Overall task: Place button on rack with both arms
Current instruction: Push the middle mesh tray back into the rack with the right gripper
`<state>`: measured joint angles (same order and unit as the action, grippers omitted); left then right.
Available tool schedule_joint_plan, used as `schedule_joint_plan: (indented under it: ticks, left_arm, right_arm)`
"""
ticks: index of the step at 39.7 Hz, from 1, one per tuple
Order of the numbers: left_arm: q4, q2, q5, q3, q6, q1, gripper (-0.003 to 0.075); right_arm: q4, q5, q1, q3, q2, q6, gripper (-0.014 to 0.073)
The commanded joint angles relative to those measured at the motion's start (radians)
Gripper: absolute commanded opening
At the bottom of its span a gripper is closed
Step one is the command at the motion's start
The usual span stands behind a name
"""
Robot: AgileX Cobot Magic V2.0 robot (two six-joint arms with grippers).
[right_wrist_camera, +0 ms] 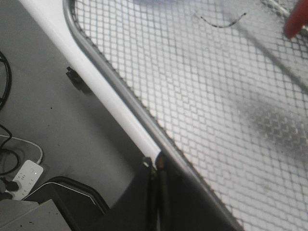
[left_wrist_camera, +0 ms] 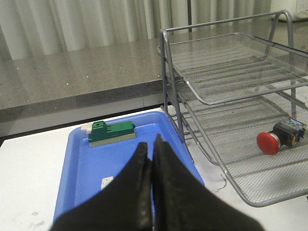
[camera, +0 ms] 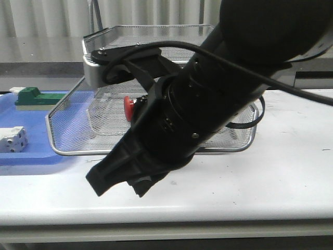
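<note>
In rack, button apparently sideways.

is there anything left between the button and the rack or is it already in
Nothing stands between them: the button already lies on the mesh of the rack's bottom tier. Both tools are shut and empty, the left tool over the blue tray.

Red mushroom cap, black body on small push-button switch. Silver crosshatch mesh on wire letter rack. Flat blue plastic tray. Green block component. Black pincer gripper.
</note>
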<state>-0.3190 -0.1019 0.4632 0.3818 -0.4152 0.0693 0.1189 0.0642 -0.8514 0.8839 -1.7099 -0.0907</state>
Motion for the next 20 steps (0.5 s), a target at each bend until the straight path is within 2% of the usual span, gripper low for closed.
schedule_joint_plan:
  ticks: [1,20]
  left_arm:
    - [-0.020,-0.013,-0.074,0.027,0.011,-0.002,-0.0019]
    - [-0.020,-0.013,-0.074,0.027,0.011,-0.002,-0.0019]
  right_arm:
    - [-0.021,-0.074,0.020,0.040,0.037,-0.004,-0.0111]
    - [-0.077,-0.075,0.148,0.152,-0.013,-0.004,-0.0111]
